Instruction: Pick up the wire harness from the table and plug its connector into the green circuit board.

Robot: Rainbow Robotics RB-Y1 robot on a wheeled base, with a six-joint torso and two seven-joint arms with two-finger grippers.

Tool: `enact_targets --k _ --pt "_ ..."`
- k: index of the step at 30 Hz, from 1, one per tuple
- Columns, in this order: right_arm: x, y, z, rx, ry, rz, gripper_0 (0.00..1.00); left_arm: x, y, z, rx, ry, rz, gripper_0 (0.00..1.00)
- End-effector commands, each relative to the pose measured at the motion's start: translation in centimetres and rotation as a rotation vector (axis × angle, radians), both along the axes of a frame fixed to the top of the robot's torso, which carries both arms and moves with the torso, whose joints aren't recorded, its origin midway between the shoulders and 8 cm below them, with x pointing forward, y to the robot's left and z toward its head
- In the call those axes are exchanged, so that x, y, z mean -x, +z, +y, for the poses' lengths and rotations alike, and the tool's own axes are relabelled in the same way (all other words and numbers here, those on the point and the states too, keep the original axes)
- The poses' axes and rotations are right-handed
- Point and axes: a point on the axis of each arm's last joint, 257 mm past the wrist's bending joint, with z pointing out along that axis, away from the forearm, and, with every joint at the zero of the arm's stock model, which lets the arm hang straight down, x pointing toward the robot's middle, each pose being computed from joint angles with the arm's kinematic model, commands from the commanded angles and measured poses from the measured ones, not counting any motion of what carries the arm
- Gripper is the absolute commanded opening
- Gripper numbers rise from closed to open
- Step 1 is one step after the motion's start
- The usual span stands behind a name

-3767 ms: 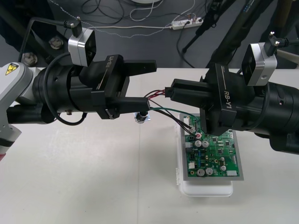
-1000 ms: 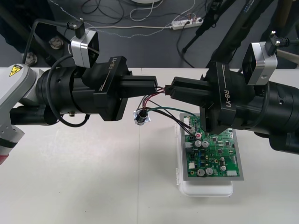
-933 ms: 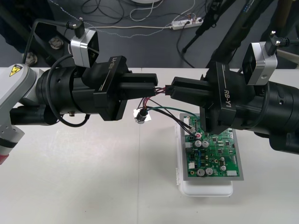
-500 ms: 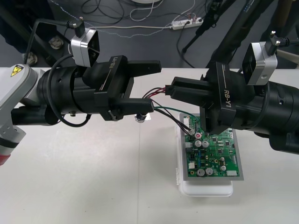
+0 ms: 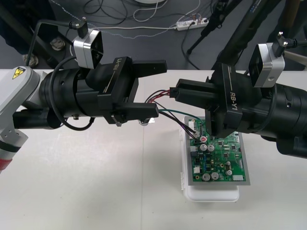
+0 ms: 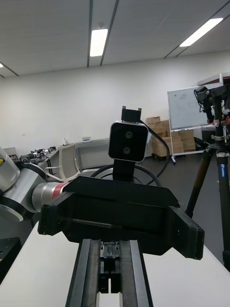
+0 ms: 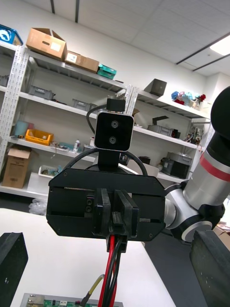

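The green circuit board (image 5: 218, 155) lies on its white base (image 5: 213, 194) under my right arm. My right gripper (image 5: 176, 94) is shut on the black connector of the harness, whose red and black strands loop out to the left. Green and black strands (image 5: 180, 120) run down to the board's far left corner; whether the plug sits in the board I cannot tell. The metal socket (image 5: 146, 121) peeks from behind the lower finger of my left gripper (image 5: 157, 88), which is open around the wires. In the left wrist view the right gripper (image 7: 115, 215) pinches the black connector of the red and black wires (image 7: 112, 261).
The pale table (image 5: 86, 182) stretches out to the left and front of the board. Cables and a power strip (image 5: 191, 22) lie on the dark floor beyond the far edge. The two grippers face each other tip to tip above the board's far end.
One second ago my left gripper was shut on the wires beside the right gripper's tips; it has since opened and let them go. The right arm has stayed still.
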Motion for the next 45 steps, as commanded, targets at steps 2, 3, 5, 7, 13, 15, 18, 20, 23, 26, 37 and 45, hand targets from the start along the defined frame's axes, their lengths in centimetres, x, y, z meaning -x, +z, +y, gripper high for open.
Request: enact_targets --k 2,3,5,7,13,15,18,20,23,26,37,45 --pt "1.42 1.46 0.92 -0.019 0.027 -0.075 0.0 0.67 1.68 -1.43 0.03 -0.003 -0.069 1.0" --pt "1.42 1.46 0.92 -0.019 0.027 -0.076 0.0 0.62 1.63 -1.45 0.028 0.0 -0.07 1.0" --pt "1.42 1.46 0.92 -0.019 0.027 -0.076 0.0 0.55 1.37 -1.54 0.019 0.004 -0.075 1.0" --pt "1.42 1.5 0.94 -0.019 0.027 -0.078 0.0 0.5 1.23 -1.61 0.011 0.006 -0.08 1.0" --pt "1.43 1.55 0.95 -0.019 0.028 -0.079 0.0 0.48 1.26 -1.63 0.007 0.004 -0.074 1.0" --pt "1.43 1.55 0.95 -0.019 0.028 -0.078 0.0 0.57 1.4 -1.7 0.008 0.0 -0.076 1.0" --pt "1.43 1.55 0.95 -0.019 0.028 -0.078 0.0 0.56 1.37 -1.71 0.007 0.0 -0.074 1.0" --pt "1.38 1.57 0.97 -0.02 0.026 -0.078 0.0 0.56 1.37 -1.71 0.007 0.0 -0.074 1.0" --pt "1.41 1.52 0.96 -0.018 0.027 -0.08 0.0 0.56 1.37 -1.71 0.006 0.0 -0.073 1.0" --pt "1.41 1.52 0.96 -0.018 0.026 -0.081 0.0 0.53 1.46 -1.76 0.007 -0.001 -0.074 1.0" --pt "1.29 1.63 1.0 -0.019 0.026 -0.084 0.0 0.69 1.83 -2.06 0.012 -0.006 -0.092 0.0" --pt "0.79 1.69 1.09 -0.026 0.025 -0.079 0.0 0.7 2.02 -2.08 0.018 -0.007 -0.094 0.0"
